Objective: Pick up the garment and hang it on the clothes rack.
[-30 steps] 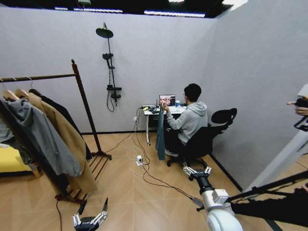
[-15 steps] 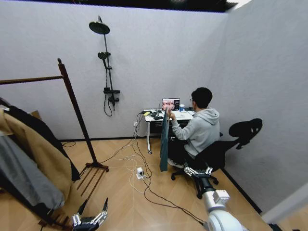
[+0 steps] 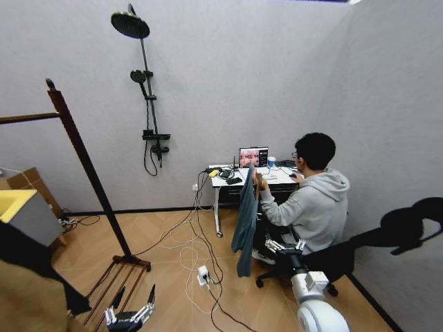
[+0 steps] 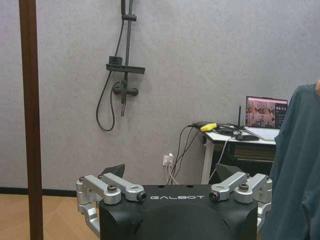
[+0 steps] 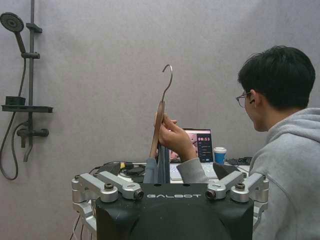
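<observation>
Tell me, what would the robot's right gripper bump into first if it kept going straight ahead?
Probably the garment on its hanger, held up by the person's hand. The right gripper, fingers open, points at it with nothing between, though depth is hard to judge.

left claw [image 4: 175, 187]: silver fingers, black GALBOT housing | right arm [image 3: 315, 311]: white

Mock-up lab room w/ plain grey partition walls [image 3: 228, 83] — dummy shower set [image 3: 142, 90] mounted dry, laptop [image 3: 253, 157] on small worktop [image 3: 220, 181], cables [image 3: 197, 235] across wood-look floor.
</observation>
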